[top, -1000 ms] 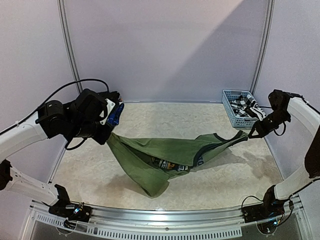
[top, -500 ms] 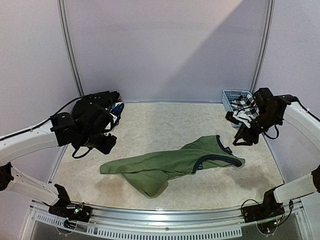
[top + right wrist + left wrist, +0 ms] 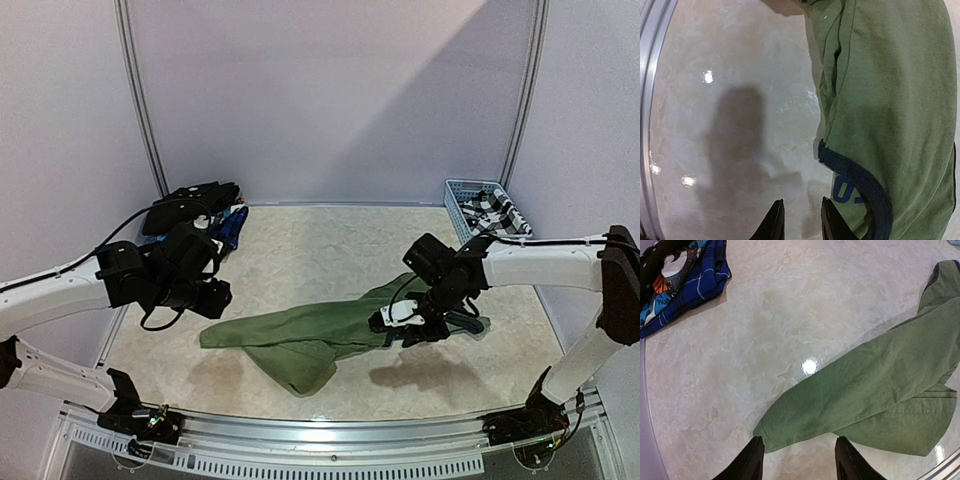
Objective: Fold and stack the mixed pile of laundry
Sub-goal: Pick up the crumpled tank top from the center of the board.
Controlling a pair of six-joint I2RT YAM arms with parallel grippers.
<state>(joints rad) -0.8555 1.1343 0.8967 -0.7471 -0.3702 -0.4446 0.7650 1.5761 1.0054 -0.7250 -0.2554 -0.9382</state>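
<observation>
Both grippers hover empty over the T-shirt point(image 3: 320, 335), which lies crumpled on the table point(image 3: 300, 240).

The olive-green shirt stretches across the middle of the table, its dark-trimmed collar point(image 3: 852, 177) at the right end and a folded lump toward the near edge. The left gripper point(image 3: 800, 460) hangs above the shirt's left tip with its fingers about half open and the tip in view below, between them. The right gripper point(image 3: 801, 220) hangs just beside the collar, its fingers a narrow gap apart and gripping nothing. In the far left corner lie the black trousers point(image 3: 190, 200) with the blue piece point(image 3: 695, 285) and the print point(image 3: 667, 270) beside them. The black-white check point(image 3: 492, 208) sits in the basket point(image 3: 462, 215) at the far right.
</observation>
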